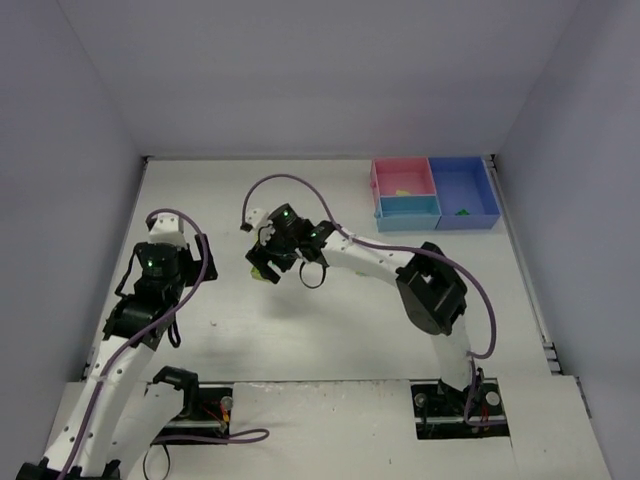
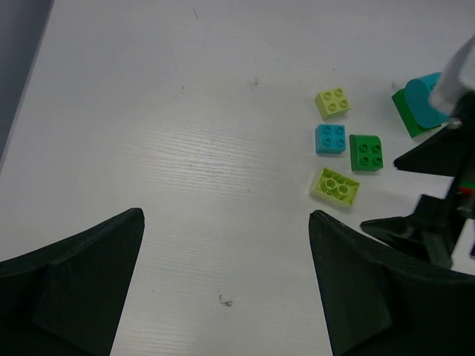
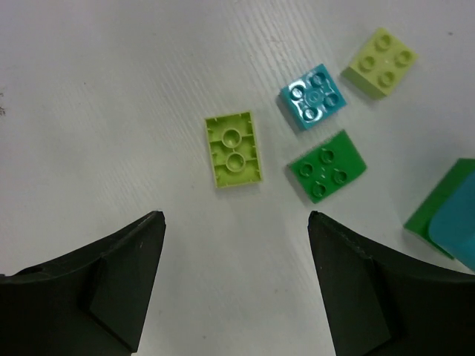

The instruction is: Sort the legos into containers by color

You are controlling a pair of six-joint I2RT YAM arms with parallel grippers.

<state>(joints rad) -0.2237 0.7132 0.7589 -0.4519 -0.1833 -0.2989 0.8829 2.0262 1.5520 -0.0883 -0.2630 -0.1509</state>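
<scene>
Legos, glossy studded plastic squares, are lying loose on the finely ribbed white table; one yellow-green brick is showing its hollow underside. Right claw, matte black, is hovering spread and empty near it; left claw is gaping wide, empty too.

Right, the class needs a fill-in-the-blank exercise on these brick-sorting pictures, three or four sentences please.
The long yellow-green brick lies ____, hollow side showing.
The brick in the pink tray is ____.
The left end effector and right end effector both stand ____, holding nothing.
The square green brick shows ____ studs.
Missing words: upside down; yellow-green; open; four.
</scene>
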